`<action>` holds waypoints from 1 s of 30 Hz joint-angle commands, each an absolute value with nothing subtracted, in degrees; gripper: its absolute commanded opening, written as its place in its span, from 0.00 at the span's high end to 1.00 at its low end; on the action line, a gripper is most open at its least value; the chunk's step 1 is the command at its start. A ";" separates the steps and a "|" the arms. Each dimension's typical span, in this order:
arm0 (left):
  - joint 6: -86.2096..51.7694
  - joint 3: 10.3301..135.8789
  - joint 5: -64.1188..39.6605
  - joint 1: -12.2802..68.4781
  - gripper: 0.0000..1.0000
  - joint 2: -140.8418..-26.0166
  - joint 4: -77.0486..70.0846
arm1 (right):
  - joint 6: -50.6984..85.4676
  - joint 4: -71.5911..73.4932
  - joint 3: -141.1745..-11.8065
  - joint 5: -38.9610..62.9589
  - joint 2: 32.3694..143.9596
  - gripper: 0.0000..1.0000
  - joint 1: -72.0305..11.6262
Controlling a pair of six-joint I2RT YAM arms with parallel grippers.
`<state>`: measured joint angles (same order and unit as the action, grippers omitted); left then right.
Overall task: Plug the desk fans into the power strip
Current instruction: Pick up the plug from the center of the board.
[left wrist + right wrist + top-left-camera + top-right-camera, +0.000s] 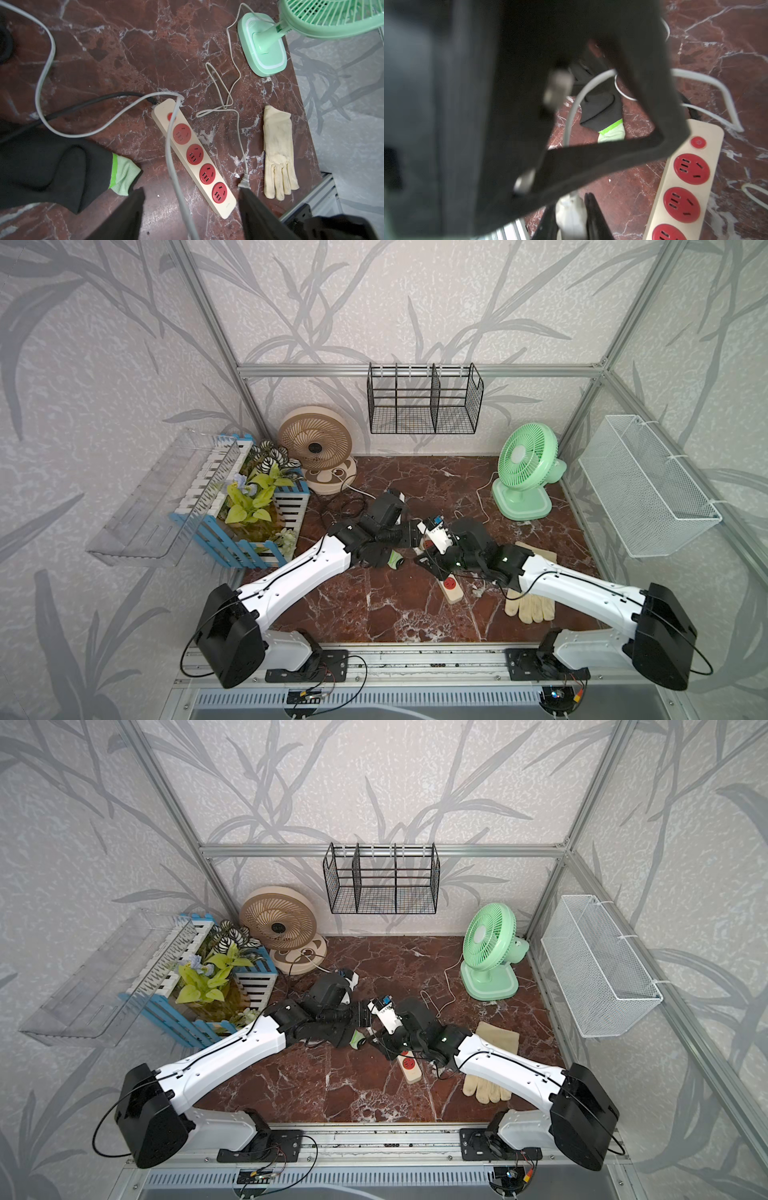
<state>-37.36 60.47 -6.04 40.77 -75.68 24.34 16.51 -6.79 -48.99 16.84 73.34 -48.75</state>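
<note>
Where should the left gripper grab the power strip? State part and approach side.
Probably the plain end past the last socket of the power strip, from above, left gripper spanning its narrow width: it lies flat, and the grey cord crosses the button end.

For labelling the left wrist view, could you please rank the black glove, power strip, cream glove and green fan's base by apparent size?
1. black glove, largest, though cut off at the edge.
2. power strip.
3. cream glove and green fan's base look about alike; I would not rank them.
</note>
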 commanded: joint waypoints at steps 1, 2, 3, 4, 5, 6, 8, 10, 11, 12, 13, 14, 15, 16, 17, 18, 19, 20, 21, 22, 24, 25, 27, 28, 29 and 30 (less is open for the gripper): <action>-37.78 57.75 -1.81 40.41 0.02 -68.59 19.19 | 18.26 -10.65 -49.18 14.69 69.59 1.00 -47.28; -37.74 56.26 0.07 40.32 0.00 -66.52 18.64 | 19.12 -11.55 -49.03 14.77 68.82 1.00 -46.28; -37.82 54.70 1.98 40.29 0.00 -64.49 17.53 | 20.11 -12.22 -48.84 15.07 68.13 1.00 -44.91; -37.94 52.82 3.27 40.28 0.00 -62.44 16.16 | 21.33 -12.84 -48.68 15.54 67.44 1.00 -43.32; -37.87 50.92 3.83 40.31 0.00 -60.75 14.47 | 22.52 -13.26 -48.50 16.55 66.80 1.00 -41.68; -37.80 49.11 4.20 40.27 0.00 -59.23 12.56 | 23.63 -13.39 -48.32 17.86 66.19 1.00 -39.95; -37.59 45.63 4.74 40.28 0.00 -57.50 9.22 | 25.95 -13.02 -48.02 21.00 64.88 1.00 -36.93; -37.12 42.63 5.34 40.40 0.00 -57.25 5.90 | 28.03 -12.38 -48.11 24.46 63.63 1.00 -34.64; -36.83 41.36 5.58 40.40 0.00 -57.67 4.30 | 28.85 -12.11 -48.27 25.92 63.11 1.00 -33.89; -36.39 39.89 5.58 40.51 0.00 -58.72 2.19 | 29.77 -12.00 -48.67 27.65 62.40 1.00 -33.14; -35.90 39.14 5.59 40.64 0.00 -59.64 0.54 | 30.51 -11.96 -49.00 28.89 61.94 1.00 -32.79; -35.36 38.72 5.73 40.94 0.00 -61.07 -1.25 | 30.99 -11.94 -49.30 29.97 61.50 1.00 -32.50; -34.60 38.75 5.89 41.26 0.00 -62.69 -2.72 | 31.52 -11.91 -49.58 30.98 61.07 1.00 -32.33; -33.64 39.07 6.31 41.70 0.00 -64.45 -3.84 | 31.90 -11.67 -49.79 31.92 60.62 1.00 -32.14; -32.59 39.58 7.13 42.19 0.00 -66.47 -4.90 | 32.57 -11.49 -49.97 32.82 60.11 1.00 -32.02; -31.66 40.25 8.06 42.61 0.00 -68.39 -5.85 | 33.21 -11.17 -50.00 34.00 59.81 1.00 -32.00; -30.53 41.04 8.96 43.09 0.00 -70.63 -6.92 | 33.97 -10.73 -50.09 35.03 59.43 1.00 -31.92; -29.55 41.89 9.57 43.43 0.00 -72.80 -7.96 | 34.60 -10.38 -50.17 35.93 59.04 1.00 -31.83; -28.65 42.77 10.04 43.69 0.00 -74.90 -9.08 | 35.11 -10.19 -50.26 36.76 58.72 1.00 -31.77; -27.75 43.93 10.22 43.94 0.00 -77.18 -10.15 | 35.62 -9.93 -50.27 37.49 58.37 1.00 -31.73; -26.24 46.63 10.07 44.53 0.00 -81.33 -11.59 | 36.48 -9.61 -50.36 38.54 57.75 1.00 -31.64; -25.66 47.88 9.97 44.82 0.00 -83.16 -12.24 | 36.82 -9.51 -50.30 38.80 57.47 1.00 -31.56; -24.79 49.31 9.34 45.51 0.00 -85.85 -14.48 | 37.22 -9.68 -50.21 39.14 57.04 1.00 -31.47; -24.58 49.57 9.10 45.71 0.00 -86.81 -15.96 | 37.33 -9.71 -50.12 39.24 56.85 1.00 -31.39; -24.51 49.67 9.17 45.70 0.00 -87.63 -17.58 | 37.49 -9.72 -49.98 39.37 56.64 1.00 -31.38; -24.60 49.80 9.35 45.75 0.00 -88.32 -18.85 | 37.71 -9.61 -49.82 39.64 56.50 1.00 -31.38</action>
